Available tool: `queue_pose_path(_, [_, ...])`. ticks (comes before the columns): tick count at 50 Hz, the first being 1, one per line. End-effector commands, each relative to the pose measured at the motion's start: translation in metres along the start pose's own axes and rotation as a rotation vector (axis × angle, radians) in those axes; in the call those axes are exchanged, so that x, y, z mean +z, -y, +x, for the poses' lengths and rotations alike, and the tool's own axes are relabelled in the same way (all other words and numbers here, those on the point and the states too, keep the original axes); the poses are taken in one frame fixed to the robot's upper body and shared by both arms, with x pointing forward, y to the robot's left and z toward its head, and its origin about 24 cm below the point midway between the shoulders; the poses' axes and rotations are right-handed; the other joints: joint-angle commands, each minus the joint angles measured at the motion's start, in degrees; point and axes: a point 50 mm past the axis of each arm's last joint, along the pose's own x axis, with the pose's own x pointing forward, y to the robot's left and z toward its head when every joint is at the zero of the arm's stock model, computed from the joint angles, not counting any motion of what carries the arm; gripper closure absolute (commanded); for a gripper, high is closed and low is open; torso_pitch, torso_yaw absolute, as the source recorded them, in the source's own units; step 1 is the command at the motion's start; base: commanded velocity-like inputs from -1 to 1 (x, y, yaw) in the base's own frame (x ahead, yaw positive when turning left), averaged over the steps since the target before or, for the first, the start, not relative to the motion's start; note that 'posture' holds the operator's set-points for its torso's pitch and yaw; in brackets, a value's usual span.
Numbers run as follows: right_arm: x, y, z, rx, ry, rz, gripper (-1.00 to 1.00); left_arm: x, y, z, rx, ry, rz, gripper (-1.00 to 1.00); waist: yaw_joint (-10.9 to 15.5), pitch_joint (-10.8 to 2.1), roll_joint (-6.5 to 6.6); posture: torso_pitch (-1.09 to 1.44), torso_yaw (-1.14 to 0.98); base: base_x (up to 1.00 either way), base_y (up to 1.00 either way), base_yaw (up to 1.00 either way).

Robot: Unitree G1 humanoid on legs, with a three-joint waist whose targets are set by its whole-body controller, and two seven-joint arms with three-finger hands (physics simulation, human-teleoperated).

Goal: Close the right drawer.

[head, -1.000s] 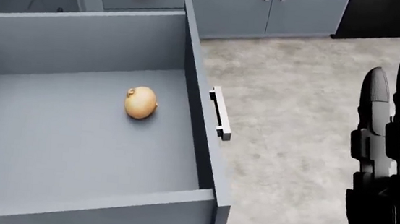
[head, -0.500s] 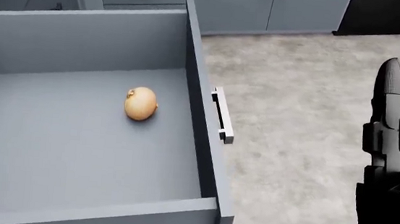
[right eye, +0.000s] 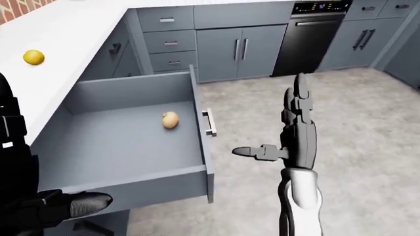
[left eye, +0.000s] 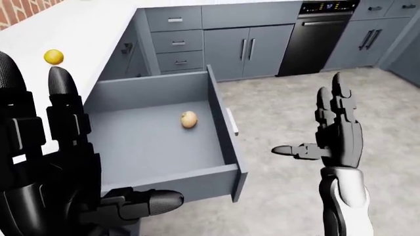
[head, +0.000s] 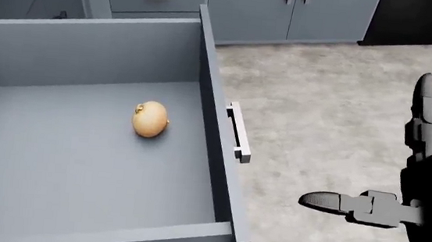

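Beside the open drawer [right eye: 131, 142], our right hand [right eye: 299, 135] hovers, fingers spread, holding nothing; next we should press its handle [right eye: 209, 123] shut.

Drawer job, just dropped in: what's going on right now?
The grey drawer is pulled wide open with a single onion lying inside. The right hand is raised with fingers spread, out to the right of the drawer's handle and apart from it. The left hand is also open, low at the left of the left-eye view. A yellow fruit sits on the white counter. Nothing is touching the drawer.
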Motion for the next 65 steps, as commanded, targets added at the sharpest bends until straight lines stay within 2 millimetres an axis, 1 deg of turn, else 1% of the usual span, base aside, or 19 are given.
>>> queue_pose_path(1, [0.011, 0.001, 0.007, -0.01, 0.091, 0.001, -1.0, 0.009, 0.0, 0.001, -0.006, 0.056, -0.005, -1.0, 0.0, -0.84, -0.12, 0.0, 0.0, 0.0, 0.0, 0.0])
queue_pose_path(9, [-0.018, -0.001, 0.011, 0.001, 0.013, -0.004, -1.0, 0.009, 0.0, 0.001, -0.005, 0.056, -0.004, -1.0, 0.0, -0.65, -0.02, 0.0, 0.0, 0.0, 0.0, 0.0])
queue_pose_path(16, [-0.043, -0.014, 0.008, 0.053, -0.087, -0.016, -1.0, 0.009, 0.0, 0.001, -0.005, 0.055, -0.005, -1.0, 0.0, -0.7, -0.06, 0.0, 0.0, 0.0, 0.0, 0.0])
queue_pose_path(23, [-0.059, -0.019, 0.007, 0.067, -0.153, -0.022, -1.0, 0.009, 0.0, 0.002, -0.004, 0.054, -0.008, -1.0, 0.2, -0.75, -0.02, 0.0, 0.0, 0.0, 0.0, 0.0])
queue_pose_path(27, [-0.067, -0.025, 0.004, 0.092, -0.184, -0.033, -1.0, 0.009, 0.0, 0.002, -0.004, 0.054, -0.009, -1.0, 0.2, -0.81, 0.01, 0.0, 0.0, 0.0, 0.0, 0.0])
queue_pose_path(32, [-0.081, -0.033, 0.002, 0.127, -0.241, -0.048, -1.0, 0.009, 0.0, 0.002, -0.005, 0.053, -0.007, -1.0, 0.1, -0.91, 0.06, 0.0, 0.0, 0.0, 0.0, 0.0])
queue_pose_path(41, [-0.092, -0.051, -0.001, 0.2, -0.283, -0.061, -1.0, 0.009, 0.0, 0.002, -0.004, 0.054, -0.007, -1.0, 0.2, -1.04, 0.19, 0.0, 0.0, 0.0, 0.0, 0.0])
queue_pose_path(47, [-0.093, -0.06, -0.002, 0.236, -0.288, -0.063, -1.0, 0.009, 0.0, 0.002, -0.003, 0.055, -0.007, -1.0, 0.1, -1.24, 0.19, 0.0, 0.0, 0.0, 0.0, 0.0])
queue_pose_path(51, [-0.093, -0.07, -0.003, 0.277, -0.29, -0.064, -1.0, 0.009, 0.0, 0.002, -0.002, 0.055, -0.007, -1.0, 0.0, -1.32, 0.21, 0.0, 0.0, 0.0, 0.0, 0.0])
queue_pose_path(65, [-0.093, -0.079, 0.0, 0.333, -0.29, -0.09, -1.0, 0.009, 0.0, 0.002, -0.002, 0.053, -0.009, -1.0, -0.1, -1.5, 0.29, 0.0, 0.0, 0.0, 0.0, 0.0])
